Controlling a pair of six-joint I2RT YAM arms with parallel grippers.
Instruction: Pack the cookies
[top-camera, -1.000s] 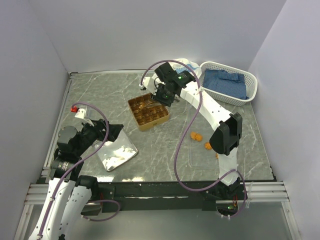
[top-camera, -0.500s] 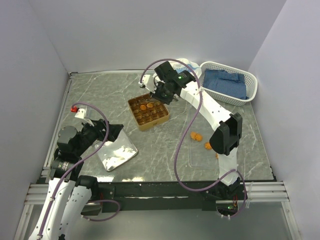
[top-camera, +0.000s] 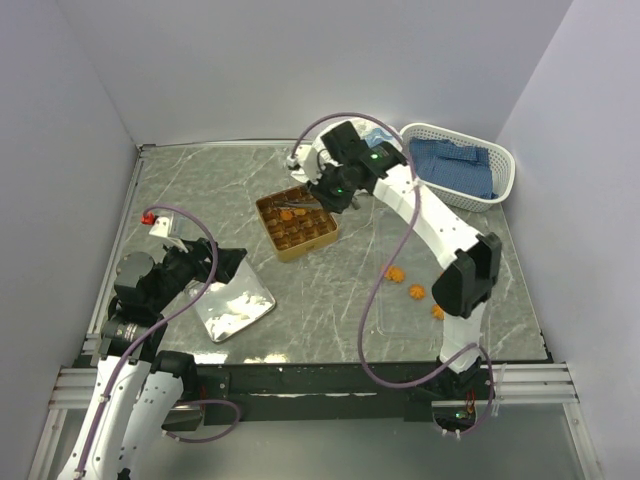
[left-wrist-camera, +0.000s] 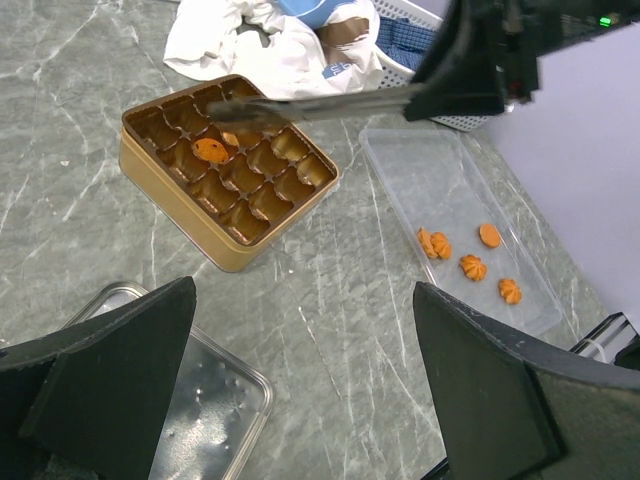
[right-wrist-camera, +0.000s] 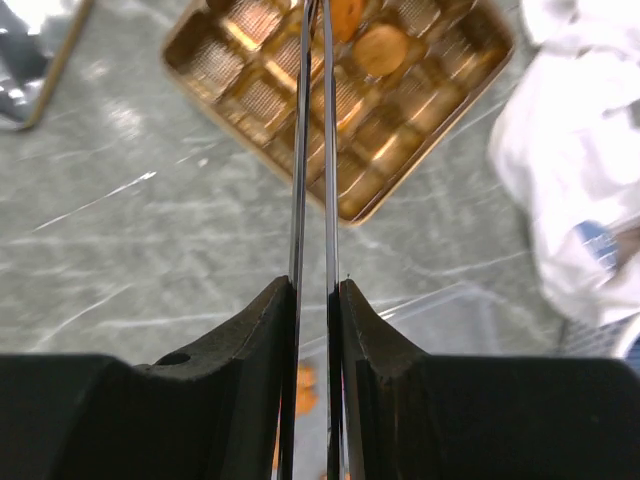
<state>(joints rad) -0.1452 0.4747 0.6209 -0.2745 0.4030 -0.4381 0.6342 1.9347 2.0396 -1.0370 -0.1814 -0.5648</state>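
no readable text or labels anywhere

Plain pale walls (top-camera: 300, 60), perhaps faintly lavender, enclose the grey white-veined counter (top-camera: 200, 190) on three sides under soft, even light.

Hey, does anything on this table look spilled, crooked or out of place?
Nothing spilled or damaged. The loose cookies all lie inside the clear tray, and two sit in compartments of the tin. The only untidy item is the crumpled white cloth heaped behind the tin.
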